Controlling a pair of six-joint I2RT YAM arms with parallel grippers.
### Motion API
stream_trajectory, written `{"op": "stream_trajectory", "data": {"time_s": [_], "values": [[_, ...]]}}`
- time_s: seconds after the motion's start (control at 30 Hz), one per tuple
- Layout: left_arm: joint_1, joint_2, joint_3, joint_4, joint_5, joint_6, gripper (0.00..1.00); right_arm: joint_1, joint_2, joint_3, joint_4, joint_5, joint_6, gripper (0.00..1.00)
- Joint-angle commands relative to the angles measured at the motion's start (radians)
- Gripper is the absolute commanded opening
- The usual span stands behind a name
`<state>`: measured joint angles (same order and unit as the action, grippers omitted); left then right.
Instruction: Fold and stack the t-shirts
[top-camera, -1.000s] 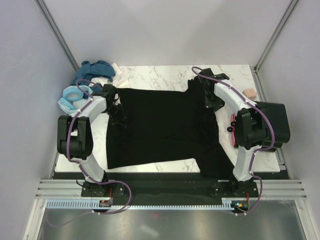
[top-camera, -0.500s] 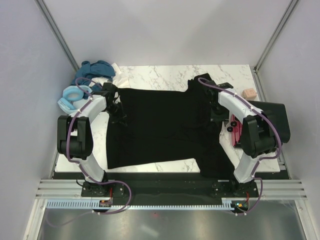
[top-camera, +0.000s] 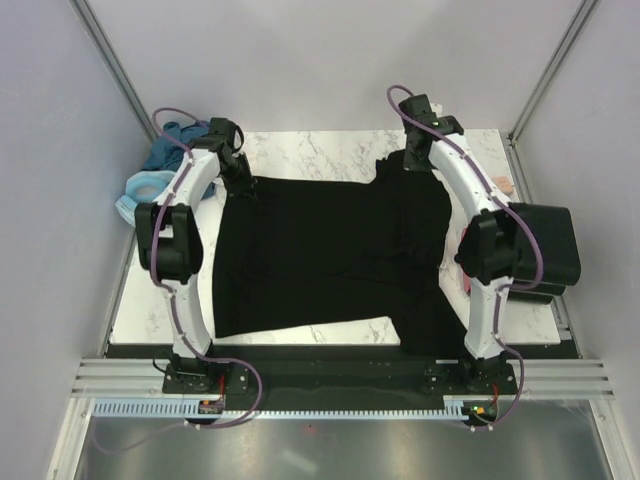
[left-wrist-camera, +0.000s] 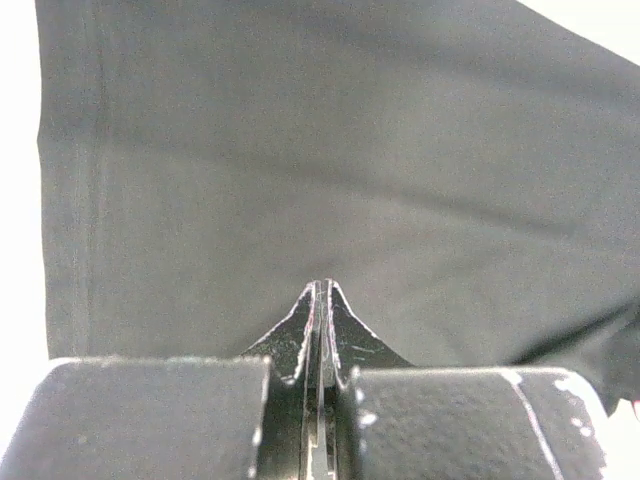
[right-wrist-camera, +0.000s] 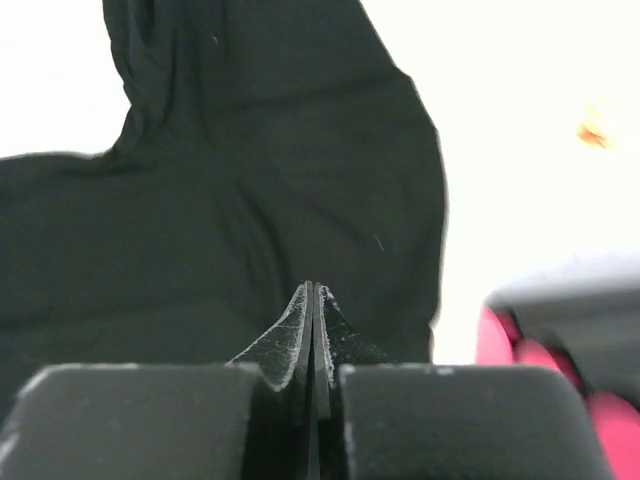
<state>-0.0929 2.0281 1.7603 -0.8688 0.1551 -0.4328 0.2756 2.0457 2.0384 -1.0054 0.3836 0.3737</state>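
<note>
A black t-shirt (top-camera: 330, 250) lies spread across the marble table, one sleeve hanging over the near edge. My left gripper (top-camera: 243, 185) is over its far left corner and my right gripper (top-camera: 412, 165) over its far right corner by the raised sleeve. In the left wrist view the gripper (left-wrist-camera: 320, 285) is shut above smooth black cloth (left-wrist-camera: 350, 150) with a stitched hem at the left. In the right wrist view the gripper (right-wrist-camera: 312, 287) is shut above the rumpled sleeve (right-wrist-camera: 250, 180). No cloth shows pinched in either pair of jaws.
More t-shirts are heaped at the far left corner: teal-blue (top-camera: 178, 140) and light blue (top-camera: 138, 190). A black box (top-camera: 545, 240) with a pink-red thing (top-camera: 466, 240) beside it stands at the right edge. A small pinkish block (top-camera: 505, 185) peeks out behind the right arm.
Both arms have stretched from the shirt's sides to its far corners. The right gripper moved from the shirt's right end up to the far edge, the left from the hem to the far left corner.
</note>
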Motion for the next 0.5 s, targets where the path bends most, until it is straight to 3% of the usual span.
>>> {"op": "stream_trajectory", "data": {"time_s": [0.0,0.27,0.47], "values": [[-0.001,0.144,0.215,-0.093,-0.077,-0.009,0.02,-0.027,0.209,0.095,0.025,-0.060,-0.051,0.00],[0.002,0.300,0.451,-0.117,-0.140,-0.020,0.02,-0.046,0.332,0.123,0.128,-0.071,-0.084,0.00],[0.004,0.383,0.514,-0.134,-0.152,-0.024,0.02,-0.049,0.390,0.143,0.156,-0.104,-0.096,0.00]]}}
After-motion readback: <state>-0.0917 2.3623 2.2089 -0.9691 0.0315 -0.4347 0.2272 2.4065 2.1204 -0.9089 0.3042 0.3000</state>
